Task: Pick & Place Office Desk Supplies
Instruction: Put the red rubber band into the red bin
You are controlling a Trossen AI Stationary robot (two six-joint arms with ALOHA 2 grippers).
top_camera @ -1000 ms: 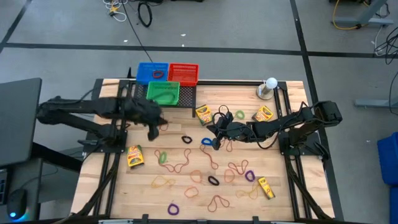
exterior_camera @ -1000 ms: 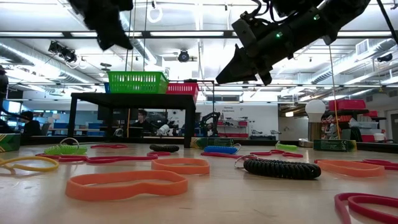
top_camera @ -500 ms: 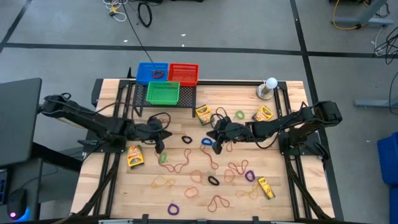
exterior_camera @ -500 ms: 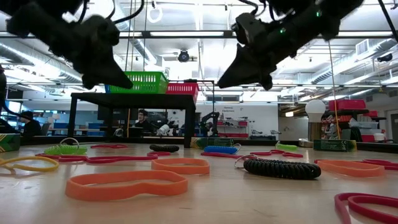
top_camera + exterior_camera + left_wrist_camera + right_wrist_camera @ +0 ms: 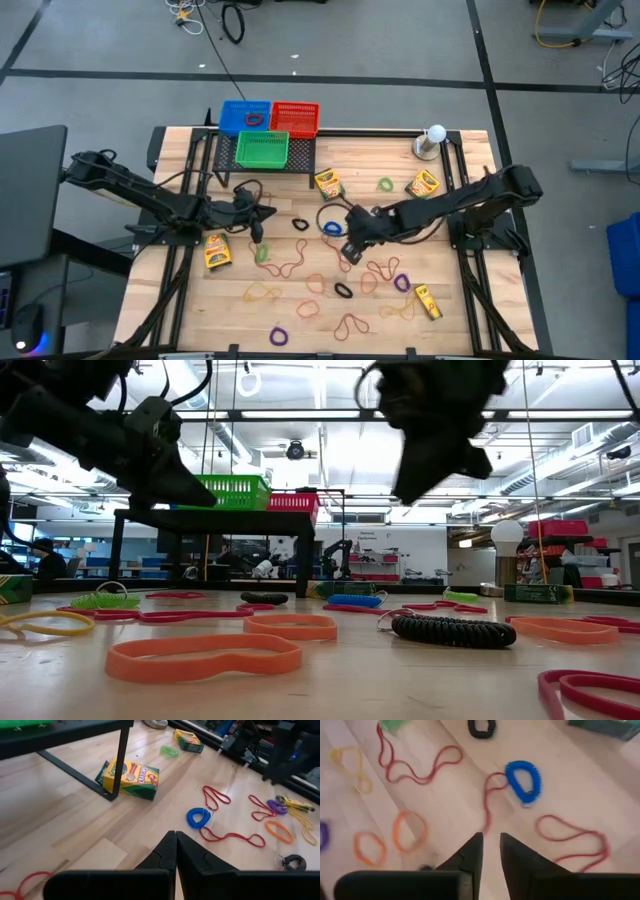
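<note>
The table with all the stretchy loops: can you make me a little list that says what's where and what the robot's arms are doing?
table: wooden table scattered with loops
blue coil loop: blue coil loop near the table's middle, just ahead of the right tool
right tool: right tool above the table with a small gap between its fingers, holding nothing
left tool: left tool shut, empty, above the wood on the left side
crayon boxes: one crayon box close to the left tool, another crayon box by the rack
baskets: green basket, blue basket and red basket on a black rack at the far edge
</note>
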